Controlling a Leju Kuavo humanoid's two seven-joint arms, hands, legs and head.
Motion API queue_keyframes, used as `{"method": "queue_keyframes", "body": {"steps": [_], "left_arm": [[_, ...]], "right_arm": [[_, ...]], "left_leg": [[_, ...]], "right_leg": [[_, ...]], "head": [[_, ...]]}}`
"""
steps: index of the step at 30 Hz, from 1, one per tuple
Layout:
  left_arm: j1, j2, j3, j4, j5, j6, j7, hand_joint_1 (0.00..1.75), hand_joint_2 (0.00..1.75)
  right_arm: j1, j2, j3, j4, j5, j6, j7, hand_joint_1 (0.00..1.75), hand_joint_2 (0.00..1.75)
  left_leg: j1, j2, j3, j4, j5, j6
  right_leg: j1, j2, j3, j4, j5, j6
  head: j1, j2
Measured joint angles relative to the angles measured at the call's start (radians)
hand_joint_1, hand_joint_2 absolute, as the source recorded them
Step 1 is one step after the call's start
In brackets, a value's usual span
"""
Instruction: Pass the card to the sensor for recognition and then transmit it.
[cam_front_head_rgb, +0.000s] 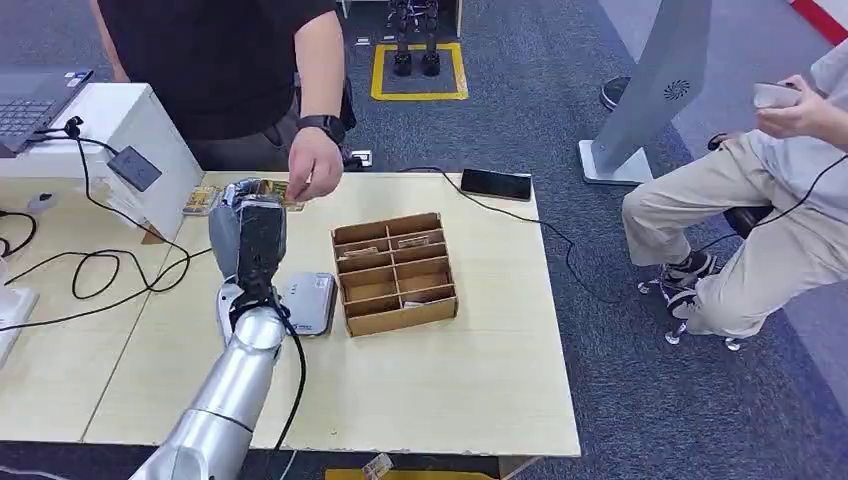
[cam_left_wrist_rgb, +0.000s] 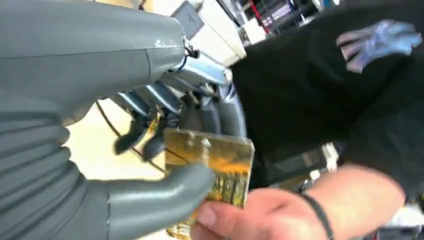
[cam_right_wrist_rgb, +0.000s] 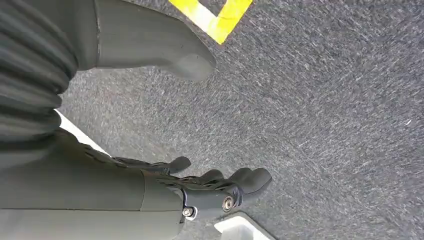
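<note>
A light wooden worktop (cam_front_head_rgb: 480, 390) on grey carpet carries a cardboard divider box (cam_front_head_rgb: 395, 272) near its middle. By the far edge the card (cam_left_wrist_rgb: 220, 165) is pinched between thumb and fingers of the left hand (cam_front_head_rgb: 250, 225), and it's also gripped by a person's hand (cam_left_wrist_rgb: 260, 217). The right hand (cam_right_wrist_rgb: 165, 125) is seen over carpet, fingers apart, probably holding nothing.

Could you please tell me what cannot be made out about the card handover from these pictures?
- Card: print blurred in the left wrist view; in the head view the left hand hides most of it.
- Person's hand: cut off by the picture's edge.
- Right hand: fingers apart over carpet.
</note>
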Motion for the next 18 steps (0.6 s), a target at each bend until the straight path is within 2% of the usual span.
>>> {"method": "queue_keyframes", "body": {"steps": [7,12,13,18], "left_arm": [[0.033,-0.013,0.061,-0.003,0.037,0.005,-0.102,0.0,1.75],[0.054,-0.024,0.092,-0.007,0.043,0.006,-0.112,0.0,1.75],[0.056,-0.026,0.097,-0.008,0.043,0.006,-0.114,0.0,0.0],[0.094,-0.044,0.124,-0.052,0.073,0.007,-0.164,0.0,0.0]], "right_arm": [[-0.001,0.0,0.0,0.002,-0.015,0.0,0.0,0.0,1.75],[-0.002,0.0,0.0,0.002,-0.018,0.0,0.0,0.0,1.75],[-0.002,0.0,0.0,0.002,-0.018,0.0,0.0,0.0,1.75],[-0.002,0.0,0.0,0.001,-0.031,0.0,0.002,0.0,1.75]], "left_leg": [[0.0,0.0,0.0,0.0,0.0,0.0],[0.0,0.0,0.0,0.0,0.0,0.0],[0.0,0.0,0.0,0.0,0.0,0.0],[0.0,0.0,0.0,0.0,0.0,0.0]], "right_leg": [[0.0,0.0,0.0,0.0,0.0,0.0],[0.0,0.0,0.0,0.0,0.0,0.0],[0.0,0.0,0.0,0.0,0.0,0.0],[0.0,0.0,0.0,0.0,0.0,0.0]], "head": [[0.0,0.0],[0.0,0.0],[0.0,0.0],[0.0,0.0]]}}
